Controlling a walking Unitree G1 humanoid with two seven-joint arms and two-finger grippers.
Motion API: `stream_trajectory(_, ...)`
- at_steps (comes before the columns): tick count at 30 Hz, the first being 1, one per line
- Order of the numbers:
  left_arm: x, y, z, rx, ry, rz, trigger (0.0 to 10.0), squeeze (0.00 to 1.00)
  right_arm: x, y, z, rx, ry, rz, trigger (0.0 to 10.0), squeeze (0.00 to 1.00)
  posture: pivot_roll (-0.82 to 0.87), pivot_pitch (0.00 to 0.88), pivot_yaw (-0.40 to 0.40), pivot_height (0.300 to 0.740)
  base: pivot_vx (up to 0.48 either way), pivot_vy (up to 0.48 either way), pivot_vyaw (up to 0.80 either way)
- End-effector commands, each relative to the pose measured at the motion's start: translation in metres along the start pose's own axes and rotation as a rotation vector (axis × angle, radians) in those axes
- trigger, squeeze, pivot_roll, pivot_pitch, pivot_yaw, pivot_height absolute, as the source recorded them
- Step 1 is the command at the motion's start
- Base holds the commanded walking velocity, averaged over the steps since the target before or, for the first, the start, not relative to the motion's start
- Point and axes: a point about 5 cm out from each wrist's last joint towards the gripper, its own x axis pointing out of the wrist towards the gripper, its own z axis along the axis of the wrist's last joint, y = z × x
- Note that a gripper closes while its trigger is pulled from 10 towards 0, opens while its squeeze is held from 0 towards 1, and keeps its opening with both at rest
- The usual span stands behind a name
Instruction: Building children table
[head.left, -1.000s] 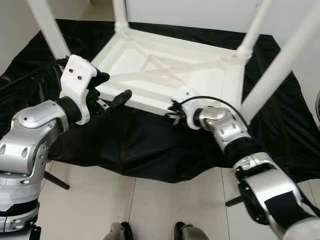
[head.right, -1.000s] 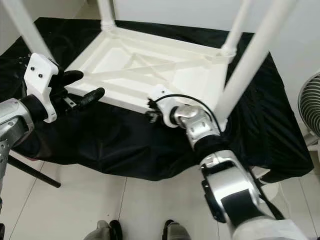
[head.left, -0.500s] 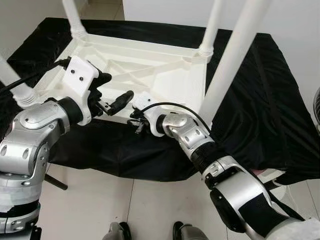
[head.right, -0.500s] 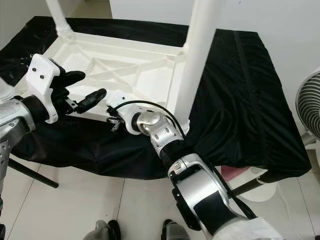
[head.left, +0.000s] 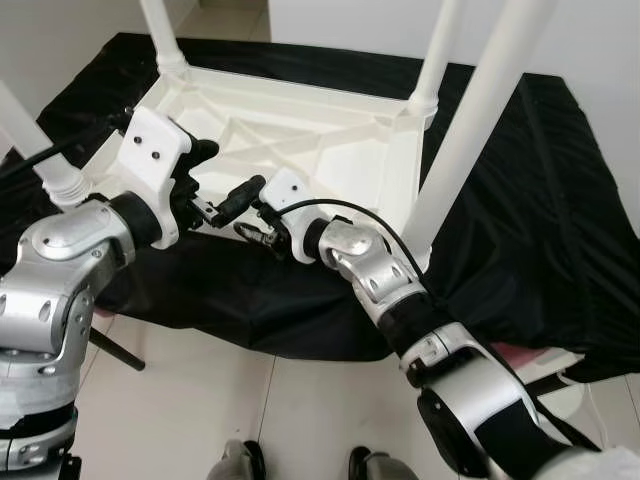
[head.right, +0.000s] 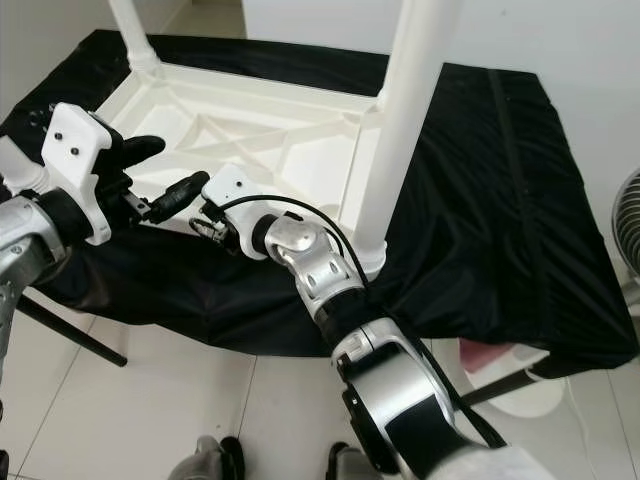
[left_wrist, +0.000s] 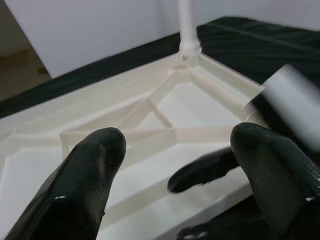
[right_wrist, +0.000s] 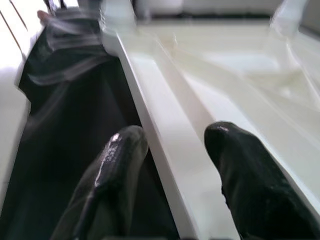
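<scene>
Underneath everything lies a black cloth (head.left: 520, 200) spread over a raised table on the pale tiled floor (head.left: 200, 400), and on it rests the white children's table (head.left: 300, 140), upside down with its legs (head.left: 470, 130) pointing up. At the table's near edge, the left gripper (head.left: 225, 185) hovers with its black fingers (left_wrist: 95, 170) spread apart above the ribbed underside. Just beside it along that near edge, the right gripper (head.right: 205, 215) has its fingers (right_wrist: 235, 170) parted astride the rim.

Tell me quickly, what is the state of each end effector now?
Left end effector: open, holding nothing.
Right end effector: open, fingers astride the table's edge.
</scene>
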Motion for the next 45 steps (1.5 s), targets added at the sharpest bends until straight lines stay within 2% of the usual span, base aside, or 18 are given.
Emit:
stream_trajectory(1, -0.003, 0.009, -0.006, -0.037, 0.023, 0.105, 10.0, 0.0, -0.006, 0.002, 0.011, -0.011, -0.053, 0.033, 10.0, 0.0, -0.02, 0.167, 0.027, 0.74, 0.0, 0.0, 0.0)
stream_trajectory(2, -0.003, 0.014, -0.007, -0.056, 0.021, 0.127, 10.0, 0.0, -0.017, 0.005, 0.011, -0.021, -0.059, 0.054, 10.0, 0.0, -0.02, 0.167, 0.027, 0.74, 0.0, 0.0, 0.0)
stream_trajectory(3, -0.003, 0.014, -0.007, -0.056, 0.021, 0.127, 10.0, 0.0, -0.017, 0.005, 0.011, -0.021, -0.059, 0.054, 10.0, 0.0, -0.02, 0.167, 0.027, 0.74, 0.0, 0.0, 0.0)
stream_trajectory(4, -0.002, 0.019, -0.007, -0.079, 0.015, 0.154, 10.0, 0.0, -0.033, 0.009, 0.006, -0.052, -0.047, 0.07, 10.0, 0.0, -0.03, 0.166, 0.027, 0.74, 0.0, 0.0, 0.0)
stream_trajectory(6, -0.002, 0.019, -0.007, -0.079, 0.015, 0.154, 10.0, 0.0, -0.033, 0.009, 0.006, -0.052, -0.047, 0.07, 10.0, 0.0, -0.03, 0.166, 0.027, 0.74, 0.0, 0.0, 0.0)
stream_trajectory(9, -0.006, 0.036, 0.004, -0.123, -0.05, 0.215, 10.0, 0.0, -0.078, 0.017, -0.011, -0.062, 0.003, -0.03, 10.0, 0.0, -0.03, 0.163, 0.033, 0.74, 0.0, 0.0, 0.0)
stream_trajectory(13, -0.01, 0.038, 0.01, -0.146, -0.088, 0.18, 10.0, 0.0, -0.098, 0.023, -0.01, -0.037, -0.024, -0.102, 10.0, 0.0, -0.04, 0.154, 0.044, 0.74, 0.0, 0.0, 0.0)
stream_trajectory(17, -0.013, 0.03, 0.0, -0.1, -0.02, 0.102, 10.0, 0.0, -0.118, 0.034, 0.001, -0.006, -0.094, -0.149, 10.0, 0.0, -0.05, 0.144, 0.053, 0.74, 0.0, 0.0, 0.0)
stream_trajectory(22, -0.013, 0.026, -0.008, -0.097, 0.021, 0.076, 10.0, 0.0, -0.124, 0.035, 0.006, -0.002, -0.127, -0.173, 10.0, 0.0, -0.05, 0.143, 0.054, 0.74, 0.0, 0.0, 0.0)
stream_trajectory(23, -0.011, 0.011, -0.037, -0.043, 0.166, 0.013, 10.0, 0.0, -0.146, 0.031, 0.011, 0.015, -0.158, -0.323, 10.0, 0.0, -0.05, 0.135, 0.045, 0.74, 0.0, 0.0, 0.0)
stream_trajectory(24, -0.011, 0.011, -0.037, -0.043, 0.166, 0.013, 10.0, 0.0, -0.146, 0.031, 0.011, 0.015, -0.158, -0.323, 10.0, 0.0, -0.05, 0.135, 0.045, 0.74, 0.0, 0.0, 0.0)
stream_trajectory(25, -0.008, 0.001, -0.049, -0.04, 0.21, -0.037, 10.0, 0.0, -0.159, 0.025, 0.007, 0.035, -0.139, -0.452, 10.0, 0.0, -0.06, 0.124, 0.037, 0.74, 0.0, 0.0, 0.0)
stream_trajectory(26, -0.008, 0.001, -0.049, -0.04, 0.21, -0.037, 10.0, 0.0, -0.159, 0.025, 0.007, 0.035, -0.139, -0.452, 10.0, 0.0, -0.06, 0.124, 0.037, 0.74, 0.0, 0.0, 0.0)
stream_trajectory(28, -0.001, -0.018, -0.058, -0.059, 0.218, -0.131, 10.0, 0.0, -0.18, 0.019, 0.003, 0.051, -0.096, -0.641, 10.0, 0.0, -0.07, 0.107, 0.039, 0.74, 0.0, 0.0, 0.0)
stream_trajectory(30, -0.001, -0.018, -0.058, -0.059, 0.218, -0.131, 10.0, 0.0, -0.18, 0.019, 0.003, 0.051, -0.096, -0.641, 10.0, 0.0, -0.07, 0.107, 0.039, 0.74, 0.0, 0.0, 0.0)
stream_trajectory(32, 0.008, -0.032, -0.059, -0.11, 0.184, -0.194, 10.0, 0.0, -0.191, 0.011, 0.004, 0.012, -0.078, -0.776, 10.0, 0.0, -0.08, 0.105, 0.041, 0.74, 0.0, 0.0, 0.0)
stream_trajectory(37, 0.015, -0.039, -0.058, -0.126, 0.162, -0.222, 10.0, 0.0, -0.193, 0.004, 0.003, 0.01, -0.063, -0.863, 10.0, 0.0, -0.09, 0.095, 0.051, 0.74, 0.0, 0.0, 0.0)
stream_trajectory(45, 0.027, -0.043, -0.053, -0.056, 0.142, -0.276, 10.0, 0.0, -0.199, 0.013, -0.012, 0.046, 0.009, -1.0, 10.0, 0.0, -0.08, 0.098, 0.045, 0.74, 0.0, 0.0, 0.0)
